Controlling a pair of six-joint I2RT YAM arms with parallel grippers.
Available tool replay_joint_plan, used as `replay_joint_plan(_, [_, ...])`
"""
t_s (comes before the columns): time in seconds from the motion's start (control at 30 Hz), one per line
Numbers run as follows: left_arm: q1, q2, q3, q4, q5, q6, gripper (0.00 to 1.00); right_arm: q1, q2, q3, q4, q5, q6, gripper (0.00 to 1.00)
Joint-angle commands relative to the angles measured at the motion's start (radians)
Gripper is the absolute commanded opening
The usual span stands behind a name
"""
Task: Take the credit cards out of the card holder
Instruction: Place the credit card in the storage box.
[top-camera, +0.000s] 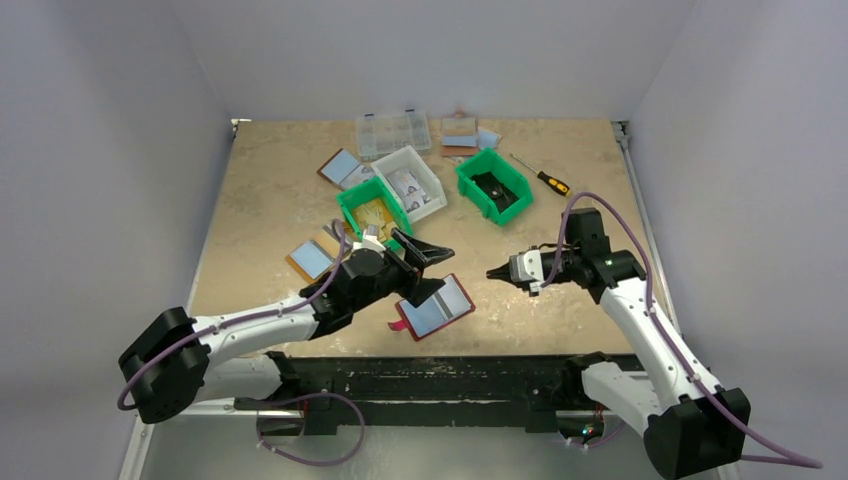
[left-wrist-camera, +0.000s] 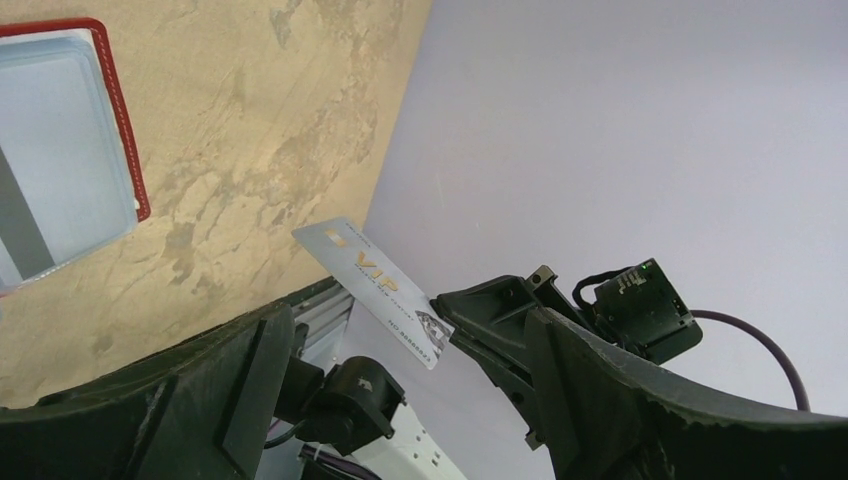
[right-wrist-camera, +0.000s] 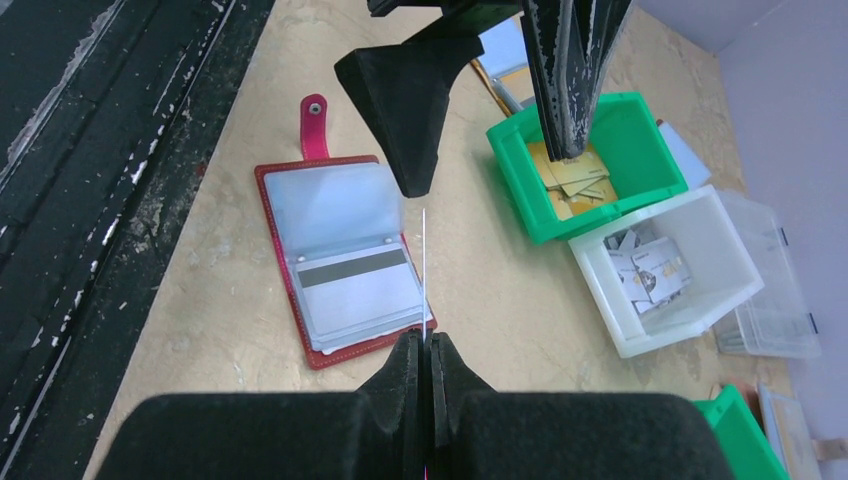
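Grey credit card (left-wrist-camera: 375, 290) tight in right gripper (right-wrist-camera: 424, 345); red card holder (right-wrist-camera: 335, 215) under wide-open left gripper (top-camera: 441, 269).

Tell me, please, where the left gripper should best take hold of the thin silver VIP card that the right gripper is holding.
Probably its free end: the thin silver VIP card juts out of the right gripper, which is shut on the other end. The open left gripper should come from opposite, one finger on each flat face.
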Motion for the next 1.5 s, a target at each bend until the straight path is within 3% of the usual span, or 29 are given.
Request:
replay_joint_plan(0.0, [-0.015,0.025,0.007,0.110,0.008,-0.030,0.91,-0.007,-0.022,-0.008,-0.012,-0.049,-0.066,0.00])
replay_joint_plan(0.43, [-0.066,0.143,0.030,0.229,0.001,-0.066,0.87,-0.012,-0.021,-0.018,-0.032,-0.063,-0.123,0.00])
replay_joint_plan(0.83, [-0.110,0.233,0.056,0.315,-0.023,-0.091,0.72,-0.014,-0.023,-0.028,-0.038,-0.067,-0.149,0.00])
replay_joint_plan(1.47, [-0.114,0.252,0.033,0.359,-0.043,-0.101,0.24,-0.016,-0.022,-0.038,-0.083,-0.086,-0.224,0.00])
